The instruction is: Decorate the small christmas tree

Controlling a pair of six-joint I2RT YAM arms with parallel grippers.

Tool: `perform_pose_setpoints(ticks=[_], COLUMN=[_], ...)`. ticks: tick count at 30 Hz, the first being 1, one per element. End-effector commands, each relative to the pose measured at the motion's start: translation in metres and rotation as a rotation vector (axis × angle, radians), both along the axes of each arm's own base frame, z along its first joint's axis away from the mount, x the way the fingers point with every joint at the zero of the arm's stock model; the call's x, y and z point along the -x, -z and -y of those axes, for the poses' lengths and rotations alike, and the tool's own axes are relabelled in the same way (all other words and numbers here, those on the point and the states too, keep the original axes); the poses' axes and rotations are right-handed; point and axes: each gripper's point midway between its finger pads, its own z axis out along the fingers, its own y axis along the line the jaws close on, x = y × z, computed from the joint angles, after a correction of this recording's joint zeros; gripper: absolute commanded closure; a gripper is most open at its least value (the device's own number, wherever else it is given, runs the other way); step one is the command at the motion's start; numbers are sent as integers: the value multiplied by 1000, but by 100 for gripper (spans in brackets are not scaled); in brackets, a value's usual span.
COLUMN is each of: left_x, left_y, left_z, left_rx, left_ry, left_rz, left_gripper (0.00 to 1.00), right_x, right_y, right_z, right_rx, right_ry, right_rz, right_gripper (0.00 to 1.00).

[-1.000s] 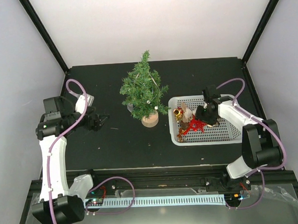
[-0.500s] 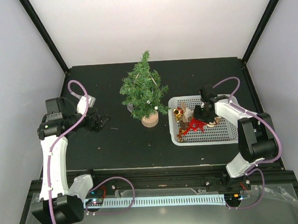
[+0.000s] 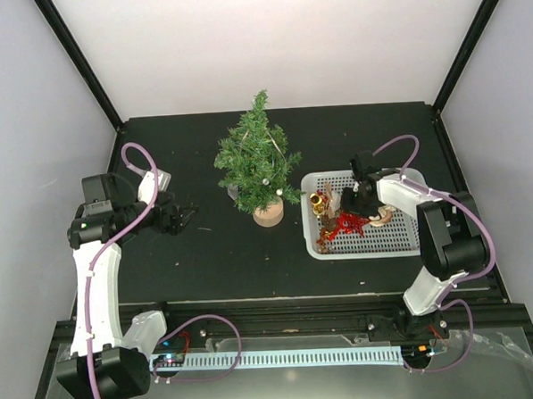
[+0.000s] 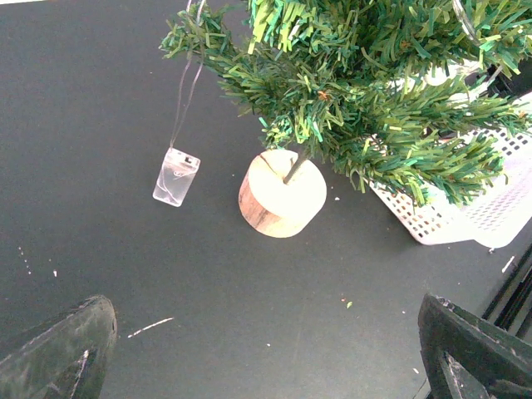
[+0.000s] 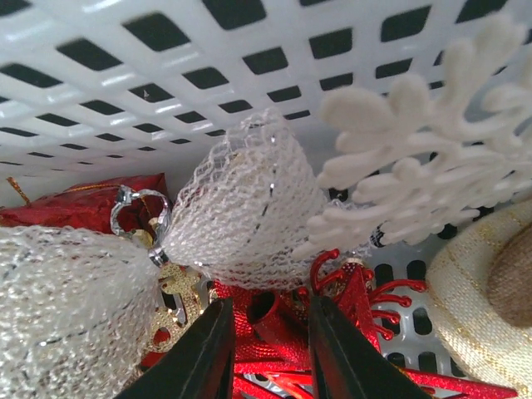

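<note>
In the white plastic mesh basket (image 3: 367,250) on your right, your right arm bends sharply at the elbow with the wrist dipped. The right gripper (image 5: 268,306) pinches a red glittery ornament (image 5: 258,330) between narrowed fingers. On the left, your left arm reaches low over the black table (image 3: 207,256), the left gripper (image 3: 181,214) spread wide and holding nothing. The small christmas tree (image 3: 257,160), bristly green on its round wooden base, stands upright between them, just beside the basket's left edge.

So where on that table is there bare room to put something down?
The black tabletop is bare along its near edge, in front of the small bristly green Christmas tree and the white plastic mesh basket. The basket itself is crowded with ornaments.
</note>
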Motion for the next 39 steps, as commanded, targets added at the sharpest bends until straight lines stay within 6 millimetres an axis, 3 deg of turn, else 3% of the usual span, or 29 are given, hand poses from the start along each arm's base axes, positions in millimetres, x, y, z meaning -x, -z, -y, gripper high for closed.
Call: perform_pose_setpoints(ticks=[1, 8, 12, 17, 22, 25, 29, 33, 39], left_x=[1, 1, 0, 0, 3, 14, 36, 49, 61], left_y=[-9, -8, -9, -23, -56, -79, -97, -99, -107], left_z=[4, 4, 4, 5, 7, 17, 34, 42, 49], left_rx=[19, 18, 15, -17, -70, -76, -121, -206, -345], left_ry=[20, 23, 25, 52, 62, 116, 229, 329, 405], left_rz=[28, 30, 30, 42, 139, 237, 387, 490, 623], left_gripper=[1, 1, 1, 1, 1, 1, 1, 1, 1], right_x=[2, 13, 12, 7, 12, 20, 33, 50, 72], right_y=[5, 0, -12, -50, -98, -127, -163, -194, -227], right_z=[3, 11, 17, 29, 41, 44, 32, 11, 9], right_rx=[41, 70, 90, 134, 153, 129, 23, -102, -147], right_ry=[-16, -6, 9, 53, 107, 129, 101, 21, -32], right_rz=[-5, 3, 35, 127, 232, 288, 343, 362, 412], right_gripper=[75, 89, 90, 91, 91, 91, 91, 91, 91])
